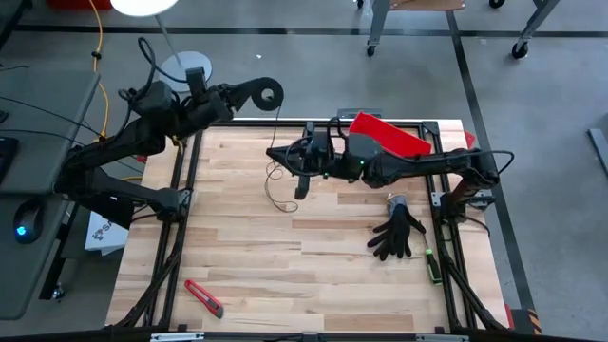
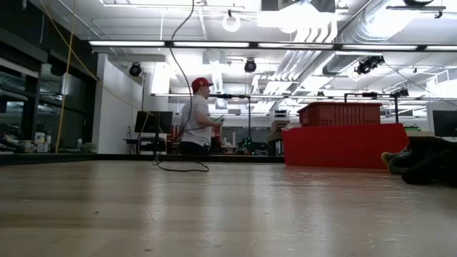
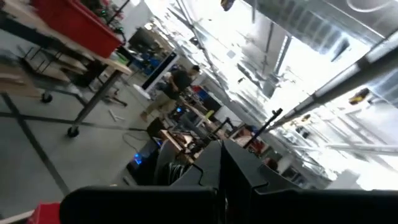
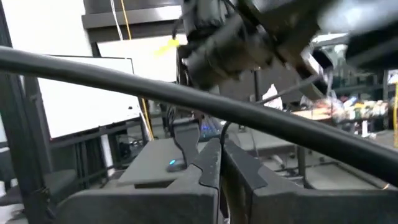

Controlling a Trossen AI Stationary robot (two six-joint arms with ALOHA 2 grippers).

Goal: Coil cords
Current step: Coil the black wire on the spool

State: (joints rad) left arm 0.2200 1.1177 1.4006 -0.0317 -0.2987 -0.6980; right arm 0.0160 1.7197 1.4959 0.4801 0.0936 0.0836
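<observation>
Right tool (image 1: 281,152) hovering over table (image 1: 313,275) far-centre, fingers (image 4: 214,163) pressed together; whether cord is pinched between them unclear. Cord (image 1: 275,185) hanging just below tool, looping on table beneath. Spool (image 1: 268,92) sitting up left of that, beyond table's far edge, at left tool (image 1: 249,93), fingers together. Black glove (image 1: 397,234) lying well right.

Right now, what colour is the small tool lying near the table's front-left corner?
Red, with a dark strip. The tool shows best in the high view.
</observation>
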